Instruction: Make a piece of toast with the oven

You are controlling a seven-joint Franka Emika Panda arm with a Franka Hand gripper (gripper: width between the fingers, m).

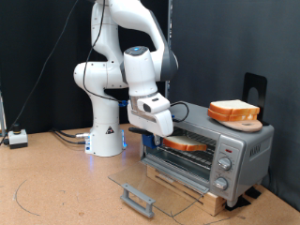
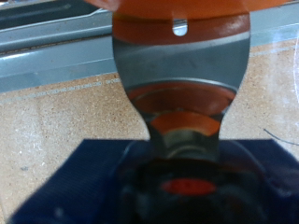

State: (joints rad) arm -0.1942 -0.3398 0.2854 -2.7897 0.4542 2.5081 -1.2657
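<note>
My gripper (image 1: 161, 137) was at the oven's (image 1: 217, 150) open mouth, clenched on the spatula's handle. The glass door (image 1: 155, 181) lay flat below it.

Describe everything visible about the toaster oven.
The oven is a boxy silver countertop unit at the exterior view's right, resting on a wooden base. Its glass door lies folded down flat and open, a grey bar handle at its front edge. Two round knobs run down its front panel. A stack of bread slices sits on its top. The tool reaches into its opening, where the piece of toast lies.
</note>
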